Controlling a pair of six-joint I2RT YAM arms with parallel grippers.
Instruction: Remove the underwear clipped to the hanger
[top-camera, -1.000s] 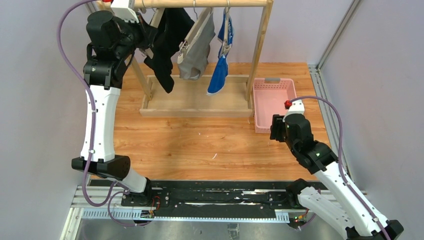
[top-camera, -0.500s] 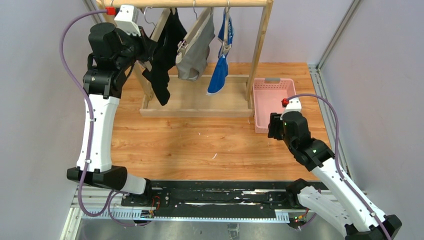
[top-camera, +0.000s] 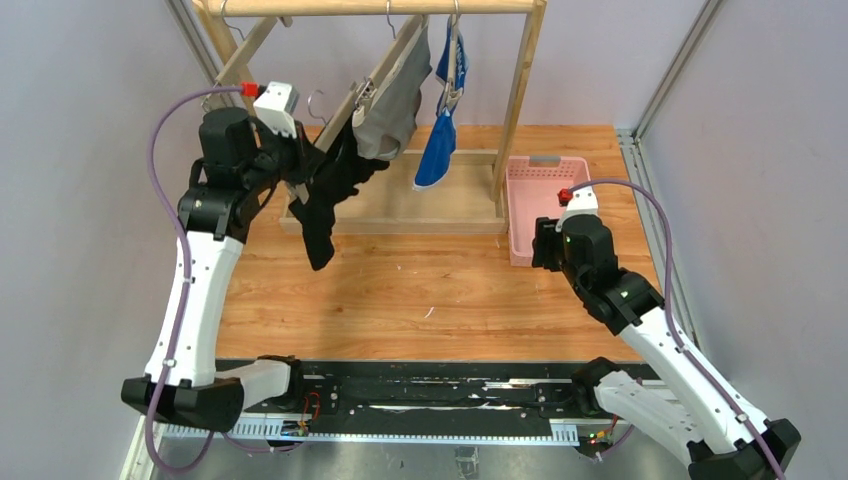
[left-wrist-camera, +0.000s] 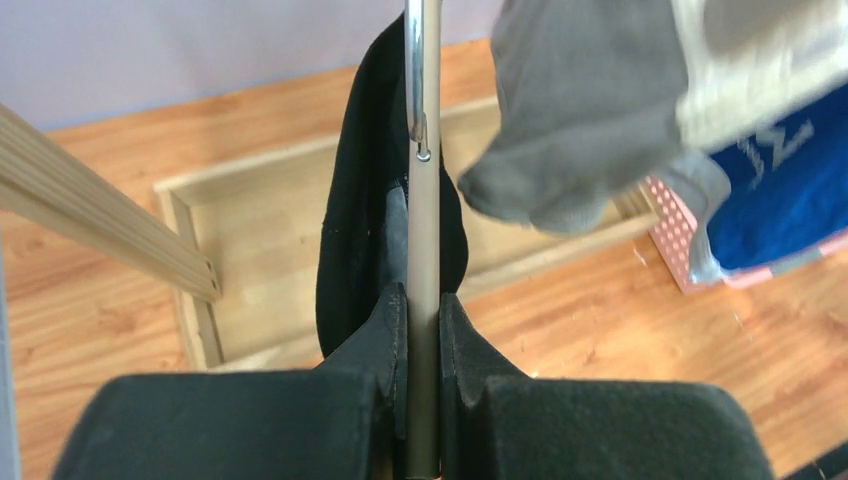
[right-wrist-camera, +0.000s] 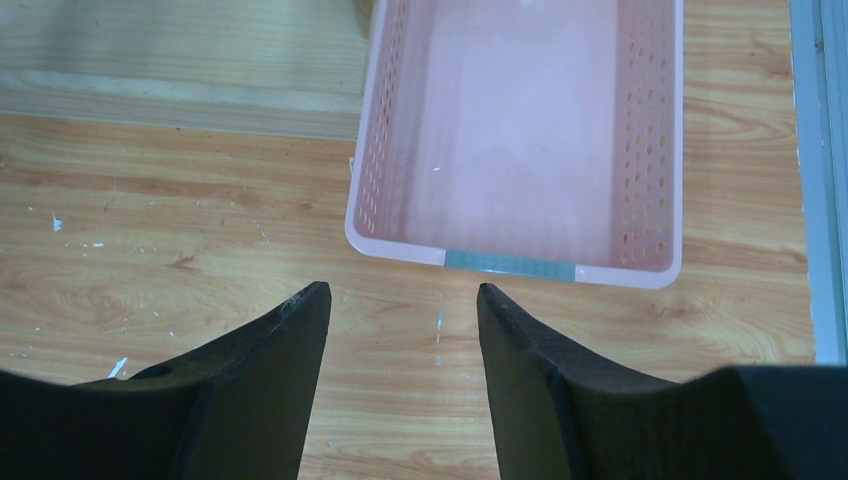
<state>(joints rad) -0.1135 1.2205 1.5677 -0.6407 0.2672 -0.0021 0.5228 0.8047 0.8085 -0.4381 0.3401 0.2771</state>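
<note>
Pale lilac walls close in on a wooden table (top-camera: 400, 290), and at its far end stands a wooden clothes rack (top-camera: 520, 100) on a shallow tray-like base (top-camera: 390, 225).

The left gripper (top-camera: 300, 172) is raised in front of the rack's left side. Its jaws are clenched on the thin wooden bar (left-wrist-camera: 423, 200) of a hanger (top-camera: 318, 100), whose hook hangs in the air below the rail (top-camera: 370, 7). The black brief (top-camera: 322, 200) dangles from that hanger, drooping over the near edge of the base. In the left wrist view the black cloth sits directly behind the bar, hanging on both sides of it.

Just beside it, the grey brief (top-camera: 390, 110) is clipped to a steeply tilted hanger hooked on the rail. To its right the blue brief (top-camera: 438, 155) hangs from its own hanger on the same rail; white lettering shows on it in the left wrist view, though too blurred to read.

A pink basket (top-camera: 515, 215) sits on the table just right of the rack's right-hand post.

The right gripper (top-camera: 545, 245) hovers low over the table at the basket's near end. Its jaws stand apart, grasping nothing; the wrist view shows bare wood between them and the basket's rim just ahead.
</note>
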